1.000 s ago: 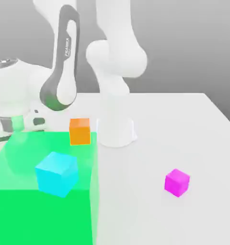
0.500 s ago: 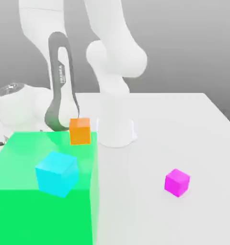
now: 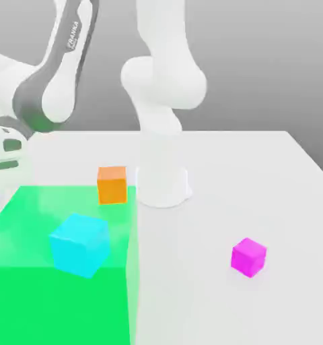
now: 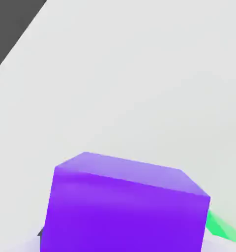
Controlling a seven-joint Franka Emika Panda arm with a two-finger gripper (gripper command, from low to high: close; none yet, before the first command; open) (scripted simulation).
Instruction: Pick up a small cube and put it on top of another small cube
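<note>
Nearest my exterior camera, I saw the cyan cube [image 3: 81,245] at the green block's [image 3: 63,303] front edge, then the magenta cube [image 3: 249,257] on the desk [image 3: 218,303]. Farther back, at the view's left edge, my tool [image 4: 124,236] gripped the violet cube [image 4: 125,211].

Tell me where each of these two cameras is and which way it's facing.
Exterior view: off the arm, looking slightly down across the white table at the green block, orange cube and magenta cube; the white arm shows.
Hand view: on the hand, looking past the violet cube toward the table.
Shared: violet cube, green block, table.
</note>
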